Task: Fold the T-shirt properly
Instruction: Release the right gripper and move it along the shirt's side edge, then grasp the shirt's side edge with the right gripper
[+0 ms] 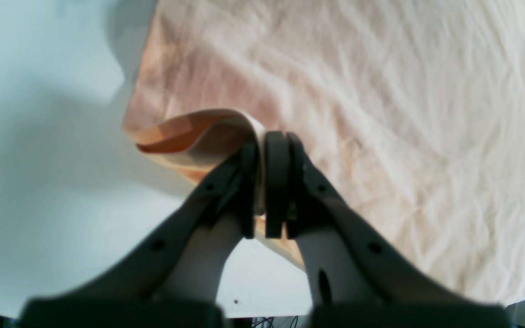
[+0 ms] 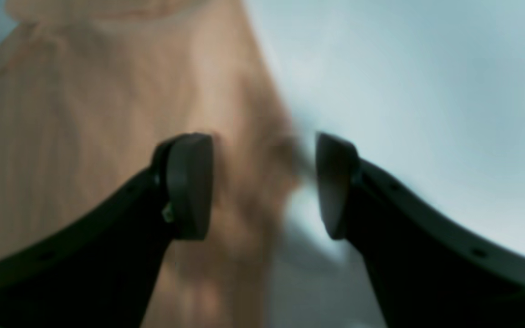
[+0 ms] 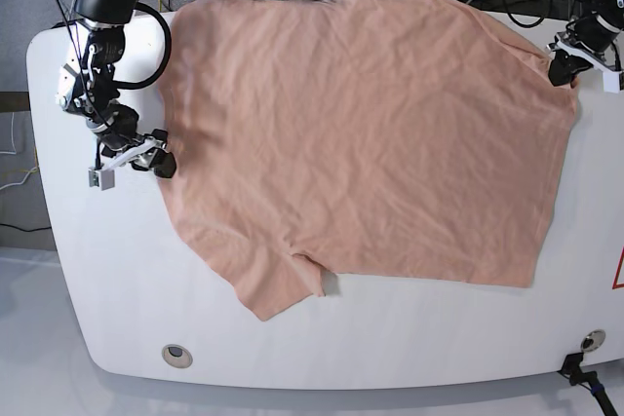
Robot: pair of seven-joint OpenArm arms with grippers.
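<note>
Left gripper pinches the T-shirt edge; right gripper gapes over the opposite edge

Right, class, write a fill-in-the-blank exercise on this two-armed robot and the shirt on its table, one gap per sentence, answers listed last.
1. The peach cotton T-shirt lies spread on a ____ table.
2. The left gripper is ____ on the shirt's edge.
3. The right gripper has its jaws ____.
4. In the base view, the right gripper sits at the shirt's ____ edge.

Missing words: white; shut; open; left
</note>
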